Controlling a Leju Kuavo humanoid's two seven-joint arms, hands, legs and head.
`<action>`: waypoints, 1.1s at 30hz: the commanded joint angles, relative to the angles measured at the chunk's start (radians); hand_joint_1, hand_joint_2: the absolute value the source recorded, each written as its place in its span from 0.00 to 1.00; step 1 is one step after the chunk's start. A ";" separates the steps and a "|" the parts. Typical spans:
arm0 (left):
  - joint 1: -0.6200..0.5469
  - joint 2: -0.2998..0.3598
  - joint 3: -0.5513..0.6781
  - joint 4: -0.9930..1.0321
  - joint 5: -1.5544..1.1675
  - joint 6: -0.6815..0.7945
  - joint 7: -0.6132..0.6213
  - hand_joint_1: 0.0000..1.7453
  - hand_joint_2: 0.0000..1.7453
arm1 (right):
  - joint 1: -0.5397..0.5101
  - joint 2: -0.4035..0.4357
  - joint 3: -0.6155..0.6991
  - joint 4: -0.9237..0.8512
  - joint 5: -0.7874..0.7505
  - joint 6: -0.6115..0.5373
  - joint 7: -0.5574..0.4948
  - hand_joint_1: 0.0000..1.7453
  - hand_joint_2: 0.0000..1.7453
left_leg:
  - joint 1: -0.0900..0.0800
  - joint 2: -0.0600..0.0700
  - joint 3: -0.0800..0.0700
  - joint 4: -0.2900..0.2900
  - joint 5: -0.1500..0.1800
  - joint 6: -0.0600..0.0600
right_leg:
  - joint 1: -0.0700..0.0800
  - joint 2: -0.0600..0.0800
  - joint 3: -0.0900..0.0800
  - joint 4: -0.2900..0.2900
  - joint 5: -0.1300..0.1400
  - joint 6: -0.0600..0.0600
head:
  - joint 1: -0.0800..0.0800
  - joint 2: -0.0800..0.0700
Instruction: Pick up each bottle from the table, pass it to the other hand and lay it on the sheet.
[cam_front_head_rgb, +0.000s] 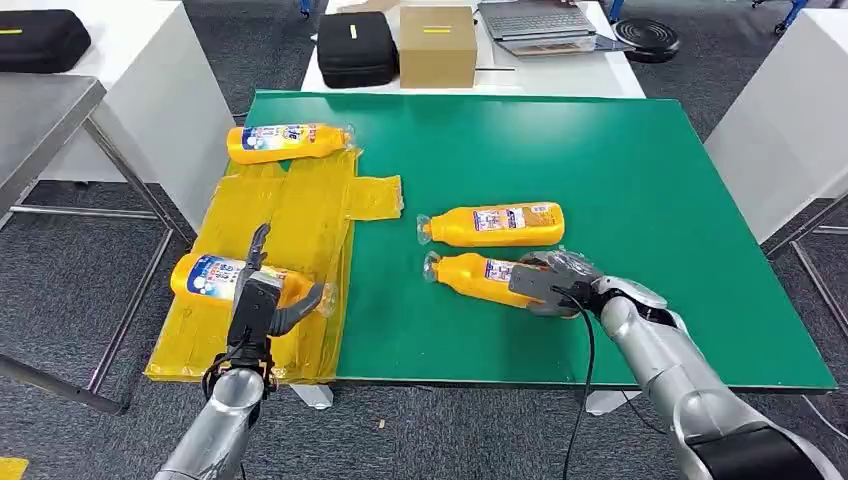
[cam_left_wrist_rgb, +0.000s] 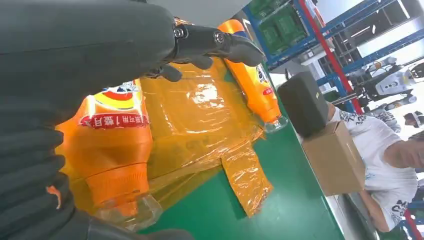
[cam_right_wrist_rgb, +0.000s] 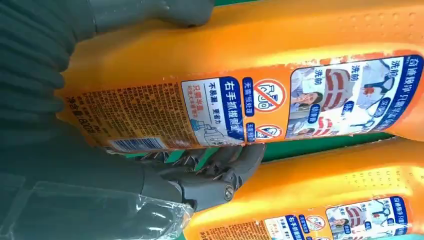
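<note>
- Head view: four orange bottles lie on their sides on the green desk.
- Two of them are on the yellow sheet at the desk's left edge: the far bottle at the sheet's far end, the near-left bottle at its near left part.
- The left robot hand is above the near-left bottle, fingers spread, one pointing up and one out to the right; it looks released, holding nothing.
- The other two bottles lie side by side on bare green, right of the sheet: the middle bottle farther back, the grasped bottle nearer.
- The right robot hand is wrapped around the base end of the grasped bottle, which lies on the desk.
- Behind the desk stand a black case, a cardboard box and a laptop.
- Left wrist view: the near-left bottle lies on the crinkled sheet just beside the left robot hand, fingers apart above it; the far bottle lies beyond. A person in a white printed shirt sits past the cardboard box.
- Right wrist view: the thumb and dark fingers of the right robot hand close around the labelled grasped bottle, the middle bottle just beside.
</note>
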 joint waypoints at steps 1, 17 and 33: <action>0.000 0.022 -0.013 0.005 0.002 -0.004 0.005 0.00 1.00 | 0.028 0.025 0.020 0.018 -0.008 -0.056 -0.018 1.00 1.00 | 0.002 0.001 0.003 -0.001 -0.001 -0.002 | 0.002 0.000 0.004 -0.001 -0.001 -0.002 | 0.000 0.000; 0.029 0.021 0.011 -0.033 0.001 0.004 -0.013 0.00 1.00 | 0.110 0.066 -0.055 -0.161 -0.081 -0.189 -0.109 1.00 1.00 | 0.002 0.002 0.001 0.000 -0.002 -0.002 | 0.002 0.002 0.002 0.000 -0.002 -0.002 | 0.000 0.000; 0.036 0.003 0.031 -0.094 0.139 -0.080 -0.021 0.00 1.00 | 0.302 0.207 -0.211 -0.492 -0.171 -0.289 -0.199 1.00 1.00 | 0.003 0.001 -0.001 0.001 -0.003 -0.003 | 0.003 0.001 0.001 0.001 -0.002 -0.003 | 0.000 0.000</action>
